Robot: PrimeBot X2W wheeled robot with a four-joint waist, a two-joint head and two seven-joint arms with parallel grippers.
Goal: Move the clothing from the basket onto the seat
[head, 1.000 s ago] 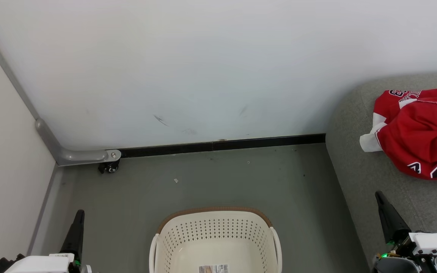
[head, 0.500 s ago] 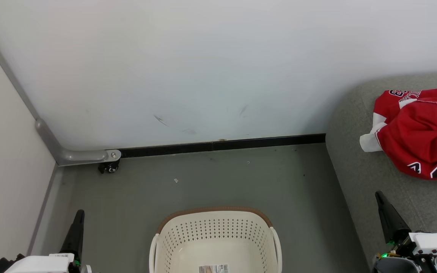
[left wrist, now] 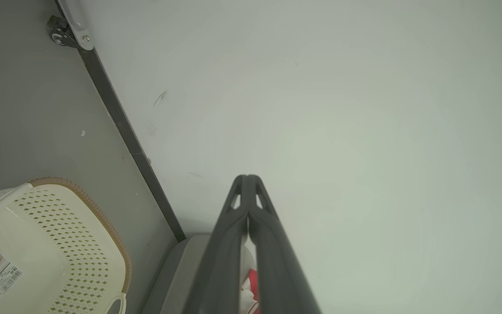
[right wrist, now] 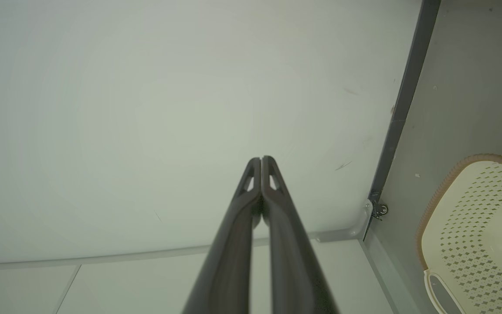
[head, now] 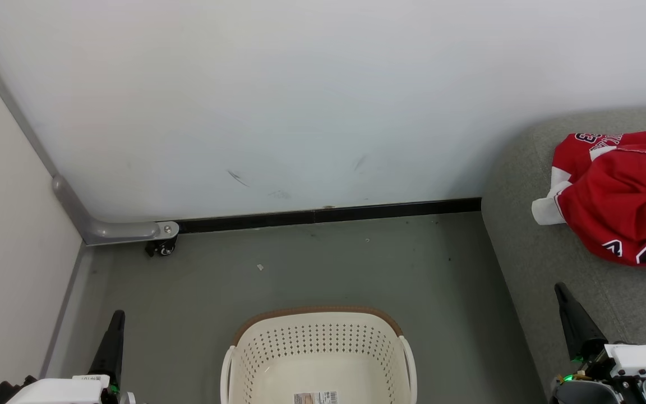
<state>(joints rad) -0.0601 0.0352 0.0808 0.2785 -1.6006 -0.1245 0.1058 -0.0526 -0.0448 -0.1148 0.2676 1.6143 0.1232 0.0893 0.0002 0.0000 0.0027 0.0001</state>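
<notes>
The pale wall is faced square-on, grey floor is spread below it, and the seat rises at the right. On the seat, well back from its rounded corner, the clothing is heaped in a red crumple, its right side cut by the frame. The basket is stood on the floor at centre, near the seat but apart from it. Its bottom is seen bare around the barcode sticker, and its near end is cut off by the frame.

The left gripper is held low at the left, fingers pressed together with nothing between them. The right gripper is seen against the seat's near side, likewise closed on nothing.

The move looks finished, so the step in hand is judged to be a check and a rest. It would be done well if the basket's hidden near end were looked over before completion is called, with the fingers kept clear of the perforated wall.

Now the room: open floor is offered between basket and black skirting. Less is given at the left, where a side panel and a castor bracket close the corner. At the right, the seat's edge would have to be cleared by any swing.
</notes>
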